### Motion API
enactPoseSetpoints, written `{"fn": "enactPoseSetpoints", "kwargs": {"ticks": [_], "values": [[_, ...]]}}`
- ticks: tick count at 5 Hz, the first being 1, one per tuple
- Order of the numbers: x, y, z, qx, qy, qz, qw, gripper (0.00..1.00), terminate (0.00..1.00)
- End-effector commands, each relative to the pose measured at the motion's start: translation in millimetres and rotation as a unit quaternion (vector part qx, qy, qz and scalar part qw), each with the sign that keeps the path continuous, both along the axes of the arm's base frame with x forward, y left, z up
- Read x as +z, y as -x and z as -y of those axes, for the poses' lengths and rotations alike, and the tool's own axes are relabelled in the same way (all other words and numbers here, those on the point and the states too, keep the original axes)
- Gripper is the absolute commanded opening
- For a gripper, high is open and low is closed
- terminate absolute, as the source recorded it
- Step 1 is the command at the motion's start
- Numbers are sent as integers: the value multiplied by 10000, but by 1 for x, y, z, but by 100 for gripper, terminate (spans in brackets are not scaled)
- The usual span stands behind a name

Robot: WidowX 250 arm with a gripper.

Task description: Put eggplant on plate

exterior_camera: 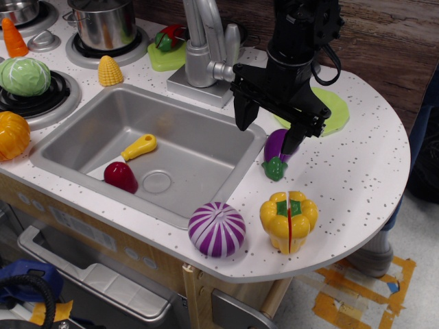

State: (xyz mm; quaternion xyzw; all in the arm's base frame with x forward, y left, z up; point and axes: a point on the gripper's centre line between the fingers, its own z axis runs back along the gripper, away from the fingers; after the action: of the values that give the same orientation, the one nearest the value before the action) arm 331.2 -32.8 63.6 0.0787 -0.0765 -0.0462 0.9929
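White speckled worktop (357, 171) is carrying a steel sink (199, 157), with brown wood behind it. I am seeing the end effector (269, 130) hanging open, its right finger hiding the top of the eggplant (276, 156), which is lying on the worktop just beside the sink edge. The arm is covering part of the lime plate (335, 110) behind.

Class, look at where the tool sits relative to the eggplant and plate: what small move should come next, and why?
Probably shift the tool slightly right and lower it to straddle the eggplant: its fingers are open, one hovers above it, and it lies on the counter beside the plate.
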Motion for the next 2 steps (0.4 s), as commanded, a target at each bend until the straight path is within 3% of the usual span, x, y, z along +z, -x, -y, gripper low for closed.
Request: {"fn": "enactPoseSetpoints", "kwargs": {"ticks": [1, 2], "values": [[0, 0, 0, 0, 0, 0, 10000, 100, 0], [4, -9, -3, 12, -3, 85, 10000, 100, 0]]}}
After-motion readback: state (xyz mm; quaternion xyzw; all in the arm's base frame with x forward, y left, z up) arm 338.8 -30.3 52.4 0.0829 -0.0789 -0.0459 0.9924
